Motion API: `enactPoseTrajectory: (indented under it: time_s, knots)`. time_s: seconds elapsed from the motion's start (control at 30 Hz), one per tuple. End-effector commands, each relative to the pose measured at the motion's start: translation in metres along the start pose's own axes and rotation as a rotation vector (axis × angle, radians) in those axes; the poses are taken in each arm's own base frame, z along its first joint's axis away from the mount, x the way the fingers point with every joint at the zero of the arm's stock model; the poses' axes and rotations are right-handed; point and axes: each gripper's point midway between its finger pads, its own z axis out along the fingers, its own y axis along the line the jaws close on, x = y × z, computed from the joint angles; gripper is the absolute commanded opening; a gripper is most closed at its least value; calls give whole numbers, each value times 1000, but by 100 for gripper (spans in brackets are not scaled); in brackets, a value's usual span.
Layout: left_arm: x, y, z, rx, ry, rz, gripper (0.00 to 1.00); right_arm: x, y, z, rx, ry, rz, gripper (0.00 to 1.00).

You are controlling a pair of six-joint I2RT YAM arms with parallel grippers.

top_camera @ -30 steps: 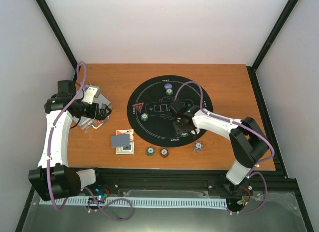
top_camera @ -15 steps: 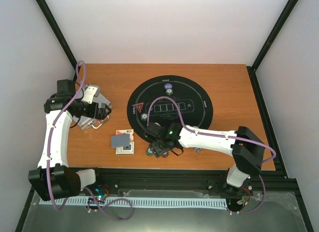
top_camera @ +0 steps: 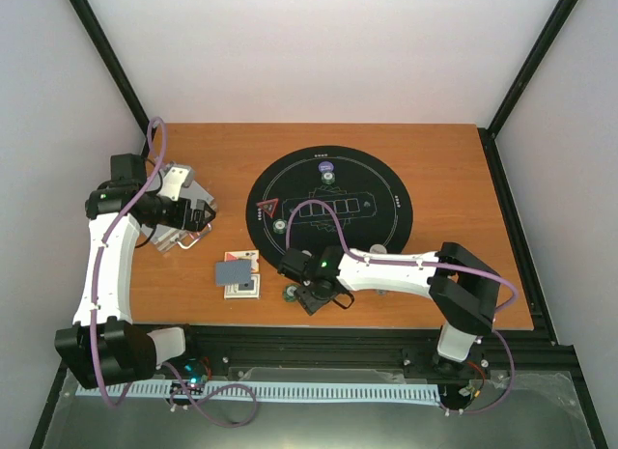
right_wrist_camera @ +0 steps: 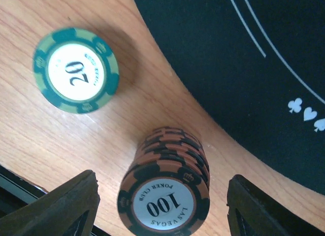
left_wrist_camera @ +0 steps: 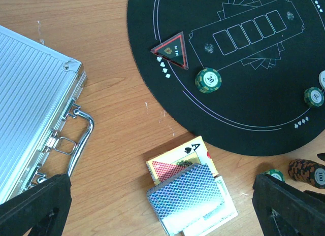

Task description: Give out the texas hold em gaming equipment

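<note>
Right wrist view: brown chip stack (right_wrist_camera: 165,195) midway inside wide-spread right tool (right_wrist_camera: 163,211), untouched.

chip stack (right_wrist_camera: 163,195): brown-orange, black edge stripes, white centre, black "100". single chip (right_wrist_camera: 76,69) at its 10 o'clock: dark green, pale green stripes, white centre, "20". mat (left_wrist_camera: 244,94): black, thin white line print, red-edged triangle (left_wrist_camera: 170,49). card back (left_wrist_camera: 188,188): grey-blue crosshatch. case (left_wrist_camera: 30,104): ribbed silver. table (left_wrist_camera: 117,104): orange wood grain.

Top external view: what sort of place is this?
Probably a lab robot test cell staged for poker: plain white walls with black frame posts, an orange-brown wooden tabletop, a round black poker mat and a stack of brown striped poker chips.
</note>
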Motion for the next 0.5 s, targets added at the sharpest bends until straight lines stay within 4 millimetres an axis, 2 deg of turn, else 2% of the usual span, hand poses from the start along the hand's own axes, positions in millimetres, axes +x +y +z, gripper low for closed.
enactPoseTrajectory:
  time_s: [0.0,0.2,0.47]
  knots:
    - [-11,-2,-11,-1,-33,20,100,9,-2,8,17,14,3,68]
    - [-11,-3,-11,-2,-34,21,100,5,-2,7,20,2,4,62]
    - [-8,-3,-11,1,-29,20,100,0,-4,5,40,-11,-3,61]
